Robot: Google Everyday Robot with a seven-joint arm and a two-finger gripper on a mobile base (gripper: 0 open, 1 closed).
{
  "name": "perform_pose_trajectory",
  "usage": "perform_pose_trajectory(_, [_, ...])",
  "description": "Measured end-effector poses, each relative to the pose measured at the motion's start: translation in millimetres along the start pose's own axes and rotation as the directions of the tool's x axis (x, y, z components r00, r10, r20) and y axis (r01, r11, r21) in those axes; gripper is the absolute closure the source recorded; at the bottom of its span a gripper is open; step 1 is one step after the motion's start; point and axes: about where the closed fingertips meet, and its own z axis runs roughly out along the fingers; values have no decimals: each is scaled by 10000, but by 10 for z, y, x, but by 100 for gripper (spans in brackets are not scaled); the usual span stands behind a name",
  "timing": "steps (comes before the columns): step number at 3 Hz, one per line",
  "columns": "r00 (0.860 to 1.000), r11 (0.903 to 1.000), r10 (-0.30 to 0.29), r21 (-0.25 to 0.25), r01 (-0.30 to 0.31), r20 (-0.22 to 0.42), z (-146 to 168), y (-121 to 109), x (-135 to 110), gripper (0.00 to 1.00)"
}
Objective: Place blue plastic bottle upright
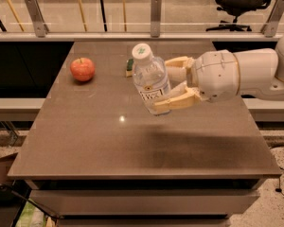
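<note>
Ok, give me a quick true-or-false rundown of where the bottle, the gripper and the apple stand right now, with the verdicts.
1. The gripper is shut on the blue plastic bottle, with one finger on each side of it. True.
2. The bottle's white cap points down at the table. False: the cap is on top and the bottle is close to upright, leaning a little.
3. The apple sits on the table at picture-left of the bottle, apart from it. True.
4. The green object lies at the table's near edge. False: it lies behind the bottle, towards the far edge.
</note>
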Motion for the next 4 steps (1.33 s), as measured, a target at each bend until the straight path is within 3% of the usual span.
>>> perform_pose_trajectory(1, [9918,9914,1280,262,-1281,51,47,142,26,100])
perform_pose_trajectory(2, [9740,9736,2264,302,-2264,34,100,149,109,100])
perform_pose_trajectory(3, [9676,9671,2525,325,-2525,22,164,47,150,100])
perform_pose_trajectory(4, [9675,9684,2456,286,-2476,610,280,-88,169,100])
